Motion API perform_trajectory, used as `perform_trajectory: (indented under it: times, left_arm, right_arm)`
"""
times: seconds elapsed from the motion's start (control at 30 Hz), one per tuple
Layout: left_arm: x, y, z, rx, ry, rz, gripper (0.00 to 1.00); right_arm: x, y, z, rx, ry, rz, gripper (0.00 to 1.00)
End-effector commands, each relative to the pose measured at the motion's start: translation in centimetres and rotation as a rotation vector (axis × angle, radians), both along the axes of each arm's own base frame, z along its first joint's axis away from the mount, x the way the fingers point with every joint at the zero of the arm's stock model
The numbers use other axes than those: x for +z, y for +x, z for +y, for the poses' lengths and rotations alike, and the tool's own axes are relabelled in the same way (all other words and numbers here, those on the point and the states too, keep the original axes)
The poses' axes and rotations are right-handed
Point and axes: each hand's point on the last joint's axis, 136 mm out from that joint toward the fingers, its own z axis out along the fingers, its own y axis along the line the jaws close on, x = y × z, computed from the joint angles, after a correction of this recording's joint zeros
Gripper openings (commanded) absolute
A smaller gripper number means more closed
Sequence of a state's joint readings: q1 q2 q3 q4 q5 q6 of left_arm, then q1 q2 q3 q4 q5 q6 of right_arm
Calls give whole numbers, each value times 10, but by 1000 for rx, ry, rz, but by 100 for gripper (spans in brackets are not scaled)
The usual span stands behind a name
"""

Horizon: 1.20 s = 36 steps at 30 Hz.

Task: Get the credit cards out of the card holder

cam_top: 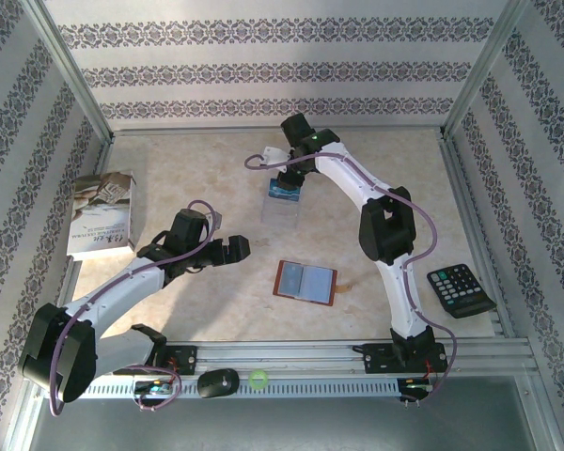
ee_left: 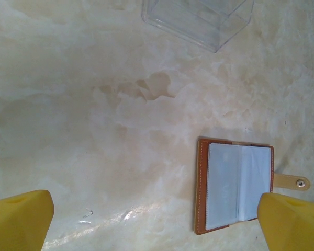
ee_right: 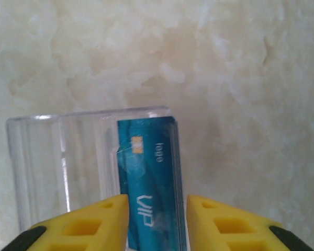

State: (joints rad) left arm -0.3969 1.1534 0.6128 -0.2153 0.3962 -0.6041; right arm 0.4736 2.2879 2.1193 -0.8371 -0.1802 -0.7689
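The card holder lies open and flat at mid-table, brown leather with a grey-blue inside and a snap tab. My left gripper hovers open to its left; in the left wrist view the left gripper has its yellow fingers wide apart, the right one over the holder's corner. The blue credit cards stand on edge in a clear plastic box farther back. My right gripper is just above them, jaws parted on either side of the cards, with a gap showing on the right side.
A white-grey booklet lies at the left wall and a black calculator at the right. A dark mouse-like object and a green ball sit on the front rail. The clear box stands behind the holder.
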Motion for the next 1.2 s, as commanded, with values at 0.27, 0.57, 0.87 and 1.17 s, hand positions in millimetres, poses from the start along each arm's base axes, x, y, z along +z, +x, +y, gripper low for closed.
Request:
perform_trajectory:
  times: [0.27,0.57,0.87,1.17]
  left_arm:
    - [13,3,-1,14,-70,-67,100]
    - [21,3,-7,3,-165,-123,100]
    - [4,-3,1,24,-138,-109,97]
    - [-4,-9,-2,1,-152,-78,93]
  right_arm:
    - [118,1,27,-263,455,-147,48]
    - [65,-91,7,-778,570,114,51]
    - [-32,-238,-11,-754,160,232,48]
    - [-82,-274,6,-654,-56,210,47]
